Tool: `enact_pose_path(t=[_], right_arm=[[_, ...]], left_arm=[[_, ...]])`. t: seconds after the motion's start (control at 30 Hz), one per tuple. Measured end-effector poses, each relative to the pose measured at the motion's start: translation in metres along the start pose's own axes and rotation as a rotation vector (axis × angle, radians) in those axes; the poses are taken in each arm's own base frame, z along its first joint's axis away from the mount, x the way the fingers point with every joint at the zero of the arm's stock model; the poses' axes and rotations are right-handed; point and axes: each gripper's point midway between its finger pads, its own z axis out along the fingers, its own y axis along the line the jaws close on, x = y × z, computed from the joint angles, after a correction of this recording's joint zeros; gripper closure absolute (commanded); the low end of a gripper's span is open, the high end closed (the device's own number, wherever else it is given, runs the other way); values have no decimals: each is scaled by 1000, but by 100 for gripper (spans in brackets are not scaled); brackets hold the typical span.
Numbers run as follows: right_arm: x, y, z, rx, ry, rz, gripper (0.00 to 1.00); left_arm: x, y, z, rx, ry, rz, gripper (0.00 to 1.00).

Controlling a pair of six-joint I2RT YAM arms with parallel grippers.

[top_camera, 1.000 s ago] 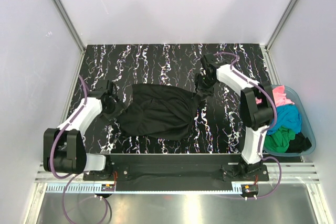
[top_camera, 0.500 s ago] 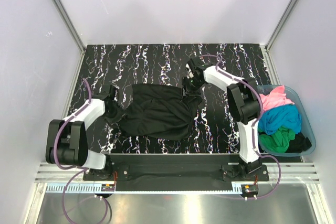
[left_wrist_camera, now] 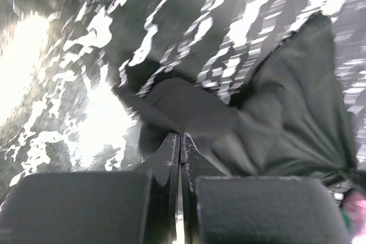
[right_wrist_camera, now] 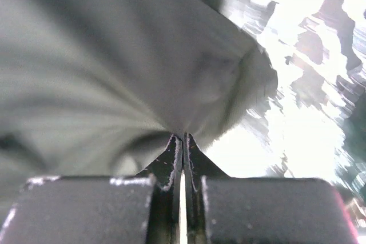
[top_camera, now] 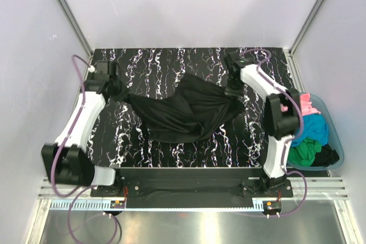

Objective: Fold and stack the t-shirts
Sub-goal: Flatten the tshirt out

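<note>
Pulled apart since a second ago, the left gripper [top_camera: 117, 91] and right gripper [top_camera: 231, 91] have swung out toward the far corners. The black t-shirt [top_camera: 183, 112], bunched mid-table before, now hangs stretched between them.

From above, each gripper is clamped on one end of that shirt, which sags in a wide swag over the marbled table [top_camera: 171, 64]. At the right edge sits a teal tub [top_camera: 338, 144] holding a pink t-shirt [top_camera: 307, 106], a turquoise t-shirt [top_camera: 313, 128] and a green t-shirt [top_camera: 302, 152]. The right arm [top_camera: 280, 115] crosses in front of the tub's near side.

The left wrist view is blurred. The left gripper [left_wrist_camera: 180, 135] has its fingers pressed together on a knot of the black t-shirt [left_wrist_camera: 297, 112], with the table [left_wrist_camera: 171, 4] behind.

In the right wrist view, the right gripper [right_wrist_camera: 183, 136] is clenched on gathered folds of the black t-shirt [right_wrist_camera: 114, 55]. The cloth fills the left side, and the glaring table [right_wrist_camera: 297, 112] shows on the right.
</note>
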Motion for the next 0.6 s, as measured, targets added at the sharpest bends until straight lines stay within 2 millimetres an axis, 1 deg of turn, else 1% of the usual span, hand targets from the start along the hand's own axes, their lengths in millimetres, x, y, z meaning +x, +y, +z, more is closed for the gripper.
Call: enact_pose_path(t=[0.07,0.13,0.2,0.23,0.3,0.33,0.37,0.4,0.43,0.47,0.5,0.53,0.6], right_arm=[[-2,-19,-24,13,-35,48,100],[3,-26,-46,0,-65,73,100],[20,-30,-61,-19,-63,90,100],[29,-31,-62,-26,-58,97,100],[55,-38,-62,-26,-12,116,99],[68,-43,-59,-18,15,126,95],[80,-46,-55,-9,49,135,87],[91,-50,-52,4,79,146,73],[98,-52,-48,15,101,155,68],[102,-54,-47,21,117,155,64],[103,-54,-47,21,126,149,60],[101,-52,-49,14,125,146,51],[89,-44,-54,-19,101,124,45]], left_arm=[[-11,-10,-22,60,-59,-2,100],[-9,-13,-38,106,-80,-7,100],[4,-7,-41,127,-66,-13,100],[16,1,-38,122,-43,-19,100],[46,24,-25,81,25,-32,100],[65,41,-18,37,74,-37,100],[81,56,-12,-5,120,-43,100],[96,69,-7,-43,159,-45,100],[107,79,-5,-74,190,-45,100],[114,86,-5,-93,211,-46,100],[118,90,-5,-104,221,-46,100],[120,92,-5,-107,225,-46,100],[121,91,-5,-99,224,-47,99]])
